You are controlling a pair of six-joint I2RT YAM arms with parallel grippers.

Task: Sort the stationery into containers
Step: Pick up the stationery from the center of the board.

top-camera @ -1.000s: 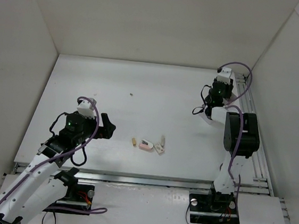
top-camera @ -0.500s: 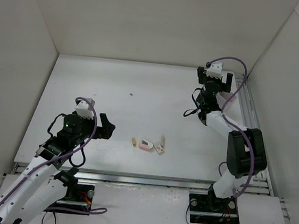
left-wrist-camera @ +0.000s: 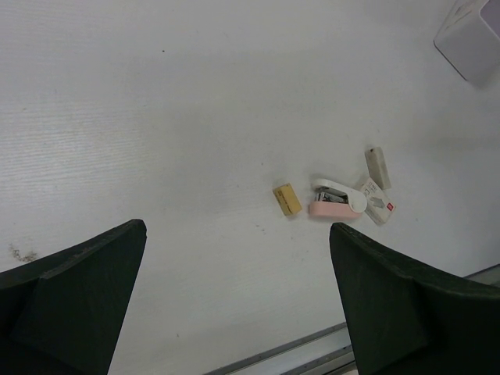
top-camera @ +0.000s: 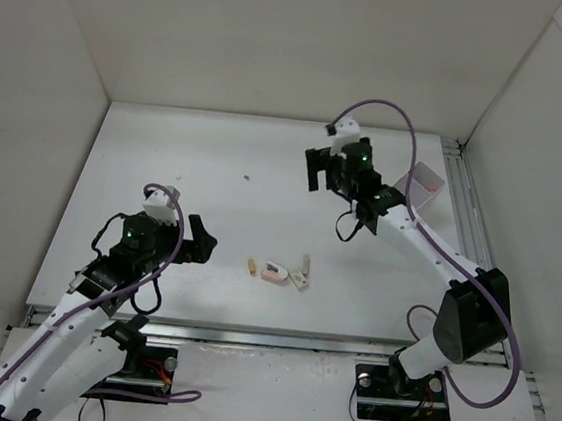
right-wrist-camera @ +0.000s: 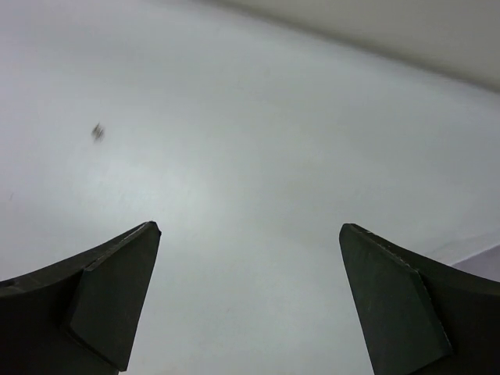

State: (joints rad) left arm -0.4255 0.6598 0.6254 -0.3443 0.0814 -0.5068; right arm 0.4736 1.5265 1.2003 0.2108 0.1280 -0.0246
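Note:
Four small pieces of stationery lie together mid-table: a tan block [top-camera: 251, 266] [left-wrist-camera: 287, 198], a white-pink piece [top-camera: 275, 271] [left-wrist-camera: 336, 199], a cream block [top-camera: 302, 270] [left-wrist-camera: 377, 164] and a pale stick. One white open-top container [top-camera: 427, 184] [left-wrist-camera: 471, 39] stands at the back right. My left gripper [top-camera: 200, 241] [left-wrist-camera: 237, 226] hovers left of the pieces, open and empty. My right gripper [top-camera: 317, 173] [right-wrist-camera: 250, 226] is open and empty over bare table at the back centre, left of the container.
A tiny dark speck [top-camera: 246, 178] [right-wrist-camera: 98, 131] lies on the table at the back centre-left. White walls close in the table on three sides. A metal rail [top-camera: 466, 220] runs along the right edge.
The right arm has swung from the back right corner by the container toward the back centre, and its gripper has opened. The left arm has barely moved.

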